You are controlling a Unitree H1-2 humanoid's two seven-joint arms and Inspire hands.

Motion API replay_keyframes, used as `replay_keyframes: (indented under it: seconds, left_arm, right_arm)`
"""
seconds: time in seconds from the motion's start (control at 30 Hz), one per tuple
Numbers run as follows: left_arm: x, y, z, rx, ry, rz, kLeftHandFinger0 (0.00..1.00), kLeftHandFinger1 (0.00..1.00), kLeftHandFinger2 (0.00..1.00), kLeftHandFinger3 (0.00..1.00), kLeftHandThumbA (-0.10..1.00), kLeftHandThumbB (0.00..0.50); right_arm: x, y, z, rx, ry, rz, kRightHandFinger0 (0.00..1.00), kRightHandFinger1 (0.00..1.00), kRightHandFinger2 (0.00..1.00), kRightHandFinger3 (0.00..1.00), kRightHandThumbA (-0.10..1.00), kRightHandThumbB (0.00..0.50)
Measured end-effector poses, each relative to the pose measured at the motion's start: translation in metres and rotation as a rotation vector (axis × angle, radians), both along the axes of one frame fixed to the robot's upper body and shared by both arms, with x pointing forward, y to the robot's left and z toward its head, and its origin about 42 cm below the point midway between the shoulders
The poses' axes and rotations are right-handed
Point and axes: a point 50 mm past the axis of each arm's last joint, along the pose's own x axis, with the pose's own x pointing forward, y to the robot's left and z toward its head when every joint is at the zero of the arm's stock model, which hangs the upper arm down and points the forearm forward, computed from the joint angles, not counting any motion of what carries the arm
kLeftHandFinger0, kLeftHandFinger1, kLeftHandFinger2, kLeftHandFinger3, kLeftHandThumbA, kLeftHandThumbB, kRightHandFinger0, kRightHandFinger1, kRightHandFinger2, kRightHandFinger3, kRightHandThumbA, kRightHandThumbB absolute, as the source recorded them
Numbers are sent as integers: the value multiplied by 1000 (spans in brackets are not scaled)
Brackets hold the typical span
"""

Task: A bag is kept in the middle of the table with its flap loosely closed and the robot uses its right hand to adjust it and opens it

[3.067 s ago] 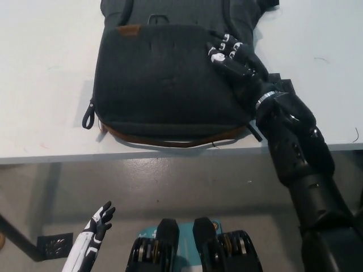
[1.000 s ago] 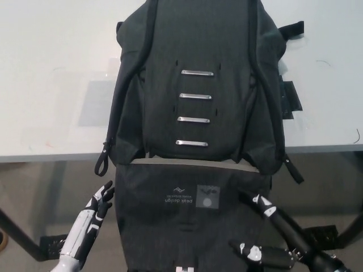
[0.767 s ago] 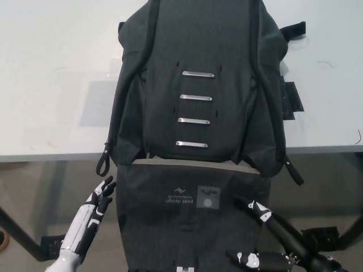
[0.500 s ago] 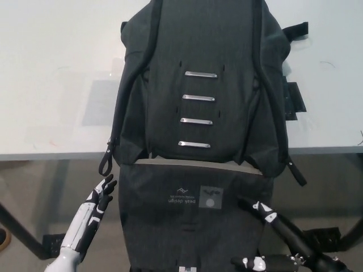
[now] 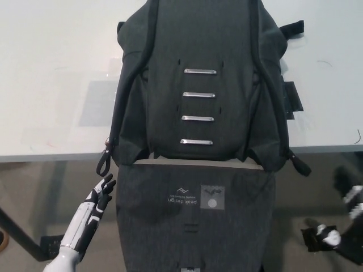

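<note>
Bag (image 5: 198, 85) flat on table (image 5: 51, 73), flap (image 5: 195, 218) thrown open, hanging over table's near edge. 4 metal bars on bag body exposed. Right hand (image 5: 343, 229) low, right of flap, holding nothing; finger spread unclear. Left hand (image 5: 93, 212) idle left of flap, fingers apart. Risk: hanging flap's weight could drag bag off edge.

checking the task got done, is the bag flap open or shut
Open: the flap hangs down over the table edge, baring four metal bars on the bag.
</note>
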Motion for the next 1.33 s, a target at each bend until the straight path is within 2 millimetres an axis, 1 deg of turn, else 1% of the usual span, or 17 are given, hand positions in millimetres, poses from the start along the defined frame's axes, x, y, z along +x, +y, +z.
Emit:
replay_keyframes:
  seconds: [0.03,0.1,0.17,0.23,0.33,0.4,0.47,0.53,0.6,0.63,0.7,0.77,0.83,0.9,1.0,1.1,1.33]
  left_arm:
    - [0,0,0,0,0,0,1000,1000,1000,1000,1000,99]
    - [1,0,0,1,-1,0,1000,1000,1000,1000,1000,104]
    - [1,0,1,1,-4,-1,1000,1000,1000,1000,1000,120]
    - [2,0,2,2,-7,-2,1000,1000,1000,1000,1000,128]
    - [3,0,2,3,-8,-2,1000,1000,1000,1000,1000,118]
    - [3,0,2,3,-8,-2,1000,1000,1000,1000,1000,114]
    - [3,0,2,3,-9,-2,1000,1000,1000,1000,1000,121]
    - [3,0,2,3,-9,-2,1000,1000,1000,1000,1000,125]
    - [3,0,2,3,-9,-2,1000,1000,1000,1000,1000,122]
    - [3,0,2,3,-9,-2,1000,1000,1000,1000,1000,123]
    - [3,0,2,3,-9,-2,1000,1000,1000,1000,1000,126]
    - [3,0,2,3,-9,-2,1000,1000,1000,1000,1000,133]
    - [3,0,2,3,-9,-2,1000,1000,1000,1000,1000,135]
    - [3,0,2,3,-10,-2,1000,1000,1000,1000,1000,129]
    - [3,0,2,3,-9,-2,1000,1000,1000,1000,1000,142]
    - [3,0,2,4,-9,-2,1000,1000,1000,1000,1000,142]
    - [4,0,3,4,-12,-3,1000,1000,1000,1000,1000,139]
  right_arm:
    - [-1,-3,-1,34,-13,-35,1000,1000,1000,1000,1000,408]
    - [-3,-7,-4,96,-37,-88,1000,1000,1000,1000,1000,416]
    - [-4,-8,-9,144,-43,-118,1000,1000,1000,1000,1000,455]
    - [-4,-5,-18,176,-31,-128,1000,1000,1000,1000,1000,450]
    - [-3,7,-30,218,2,-112,1000,1000,1000,1000,1000,422]
    - [-2,21,-39,244,34,-87,1000,1000,1000,1000,1000,410]
    - [-1,41,-50,267,77,-38,1000,1000,1000,1000,1000,384]
    - [-1,57,-57,283,105,3,1000,1000,1000,1000,1000,391]
    - [0,66,-61,285,120,32,1000,1000,1000,1000,1000,378]
    - [0,68,-62,282,126,44,1000,1000,1000,1000,1000,361]
    - [0,69,-65,275,140,58,1000,1000,1000,1000,1000,361]
    - [0,68,-68,266,152,65,1000,1000,1000,1000,1000,325]
    - [1,64,-71,257,164,68,1000,1000,1000,1000,1000,308]
    - [1,62,-74,248,174,72,1000,1000,1000,1000,1000,336]
    - [4,59,-75,237,180,80,1000,1000,1000,1000,1000,343]
    - [6,59,-74,229,179,86,1000,1000,1000,1000,1000,325]
    - [6,61,-76,215,188,98,1000,1000,1000,1000,1000,313]
